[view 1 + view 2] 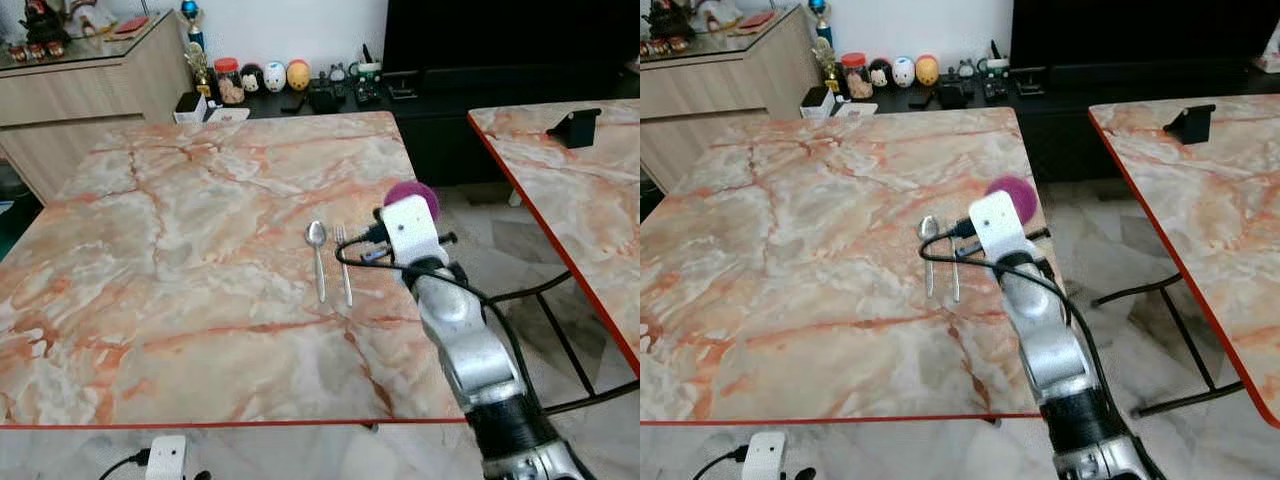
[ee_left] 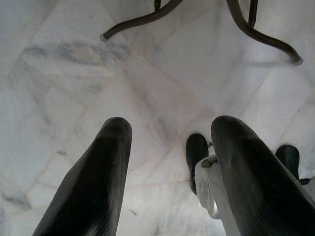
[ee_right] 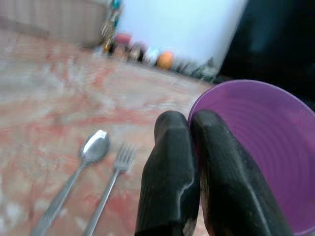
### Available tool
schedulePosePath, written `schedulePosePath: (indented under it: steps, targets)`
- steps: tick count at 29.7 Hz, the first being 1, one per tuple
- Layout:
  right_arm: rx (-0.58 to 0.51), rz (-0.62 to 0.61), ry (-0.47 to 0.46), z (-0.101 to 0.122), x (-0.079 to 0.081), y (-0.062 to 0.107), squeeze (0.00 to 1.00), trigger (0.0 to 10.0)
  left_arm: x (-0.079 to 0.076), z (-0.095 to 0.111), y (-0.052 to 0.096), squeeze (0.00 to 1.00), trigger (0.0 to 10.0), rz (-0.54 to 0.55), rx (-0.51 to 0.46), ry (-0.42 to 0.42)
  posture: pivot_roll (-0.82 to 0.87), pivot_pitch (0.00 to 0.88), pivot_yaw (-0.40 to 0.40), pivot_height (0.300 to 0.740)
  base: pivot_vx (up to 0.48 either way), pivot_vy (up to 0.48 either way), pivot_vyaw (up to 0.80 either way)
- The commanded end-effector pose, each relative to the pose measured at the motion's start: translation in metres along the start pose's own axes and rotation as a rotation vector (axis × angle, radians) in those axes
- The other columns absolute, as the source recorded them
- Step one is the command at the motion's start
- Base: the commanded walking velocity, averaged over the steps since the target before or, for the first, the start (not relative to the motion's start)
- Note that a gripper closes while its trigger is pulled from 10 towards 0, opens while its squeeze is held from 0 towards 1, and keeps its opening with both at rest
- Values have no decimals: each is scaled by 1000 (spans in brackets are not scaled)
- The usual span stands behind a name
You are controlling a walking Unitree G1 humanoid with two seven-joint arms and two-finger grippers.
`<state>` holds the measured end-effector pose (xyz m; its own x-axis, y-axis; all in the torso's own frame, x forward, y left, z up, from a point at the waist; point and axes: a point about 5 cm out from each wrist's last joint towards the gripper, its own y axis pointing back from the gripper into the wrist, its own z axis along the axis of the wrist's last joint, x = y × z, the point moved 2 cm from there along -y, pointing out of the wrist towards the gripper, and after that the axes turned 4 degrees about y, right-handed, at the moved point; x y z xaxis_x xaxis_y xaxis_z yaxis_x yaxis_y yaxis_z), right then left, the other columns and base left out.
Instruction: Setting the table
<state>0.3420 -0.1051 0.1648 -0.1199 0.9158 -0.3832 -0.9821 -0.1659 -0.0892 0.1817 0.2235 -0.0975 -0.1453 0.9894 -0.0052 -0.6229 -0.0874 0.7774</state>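
Right hand clamped on purple cup's rim.
Fork, then spoon, lie just left of it on the surface; left hand hangs fingers apart above floor.

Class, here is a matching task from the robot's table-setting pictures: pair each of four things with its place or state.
Things:
1. silver metal spoon
2. silver metal fork
3. purple plastic cup
4. left tool

Places or states:
A. pinched at its rim by the right tool
B. open, pointing down at the pale floor tiles
C. lying flat on the marble table, farther from the right arm
D. lying flat on the table between its neighbour utensil and the cup

Pairs: 1-C, 2-D, 3-A, 4-B
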Motion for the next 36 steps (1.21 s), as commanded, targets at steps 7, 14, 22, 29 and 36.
schedulePosePath:
  steps: [7, 14, 22, 29, 36]
  targets:
    - [-130, -90, -60, 13, -3, 13, 0, 10000, 1, -4, 1, 0, 10000, 0, 15, -25, -92, 0, 68, 740, 0, 0, 0]
    - [-156, -107, -73, 14, -5, 11, 0, 10000, 1, -5, 1, 0, 10000, -3, 15, -24, -96, 0, 62, 740, 0, -110, 0]
    - [-157, -147, -155, 16, -11, 7, 0, 10000, 0, -7, 2, 0, 10000, -6, 17, -25, -104, 0, 60, 740, 0, -251, -168]
    - [-194, -152, -157, 24, -16, 3, 0, 10000, -1, -9, 2, 0, 10000, -9, 18, -22, -107, 0, 56, 740, 0, -253, -104]
    - [-204, -151, -165, 27, -17, 1, 0, 10000, -2, -9, 2, 0, 10000, -9, 19, -20, -107, 0, 55, 740, 0, -252, 0]
